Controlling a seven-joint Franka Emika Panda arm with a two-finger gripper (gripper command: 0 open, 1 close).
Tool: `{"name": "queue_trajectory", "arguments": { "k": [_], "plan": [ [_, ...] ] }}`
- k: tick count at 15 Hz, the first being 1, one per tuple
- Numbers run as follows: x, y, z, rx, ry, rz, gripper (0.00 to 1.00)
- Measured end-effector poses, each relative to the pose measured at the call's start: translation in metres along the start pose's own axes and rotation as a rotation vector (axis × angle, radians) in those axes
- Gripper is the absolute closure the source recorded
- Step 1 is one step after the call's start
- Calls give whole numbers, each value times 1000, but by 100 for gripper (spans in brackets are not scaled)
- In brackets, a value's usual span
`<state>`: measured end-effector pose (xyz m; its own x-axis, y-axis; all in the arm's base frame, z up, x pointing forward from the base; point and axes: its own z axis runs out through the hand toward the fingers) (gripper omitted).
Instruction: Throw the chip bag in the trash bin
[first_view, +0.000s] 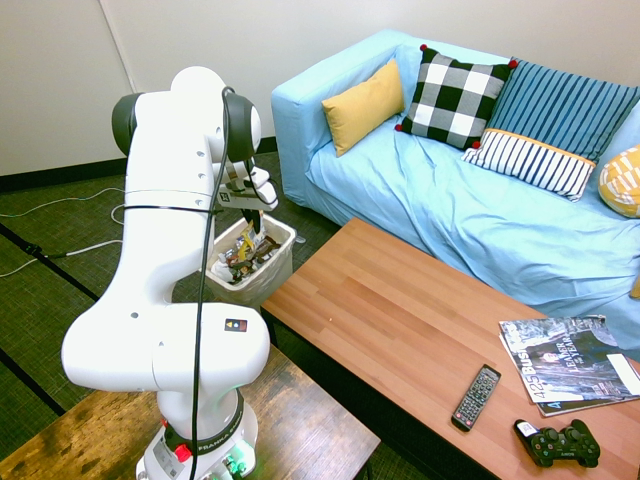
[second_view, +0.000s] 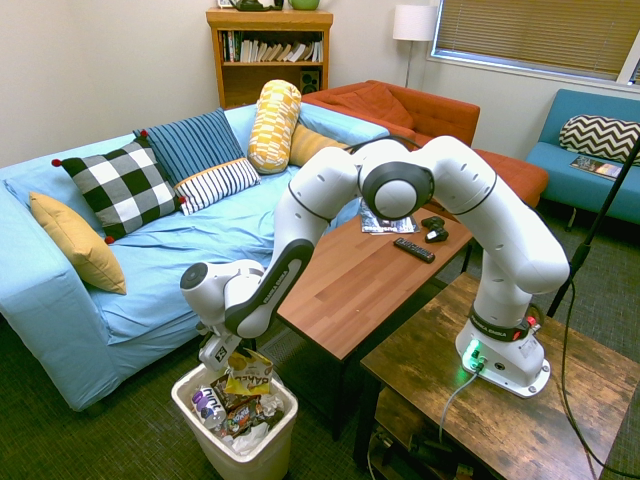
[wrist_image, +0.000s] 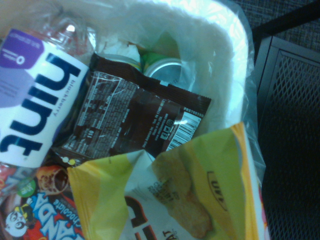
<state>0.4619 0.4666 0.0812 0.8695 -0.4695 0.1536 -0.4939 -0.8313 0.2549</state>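
The gripper (second_view: 232, 357) is clenched on the chip bag (second_view: 249, 375), which hangs just above the trash bin's (second_view: 205, 420) heaped rubbish. Let go here, it may perch on that pile near the rim and slide out onto the carpet.

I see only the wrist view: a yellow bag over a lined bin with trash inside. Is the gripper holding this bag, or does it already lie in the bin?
Observer: The gripper is shut on the chip bag, which hangs from it just above the trash bin.
Operator: Is the bag over the opening, or off to one side?
Observer: Over the opening. In the second exterior view its lower edge reaches the wrappers piled up to the rim.
Operator: What stands close to the bin?
Observer: The wooden coffee table is right beside it, and the blue sofa is on its other side.
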Motion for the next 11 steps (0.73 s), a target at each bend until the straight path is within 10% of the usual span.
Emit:
{"name": "queue_trajectory", "arguments": {
  "k": [11],
  "plan": [
    [-12, -20, 2, 6, 19, -6, 0]
  ]
}}
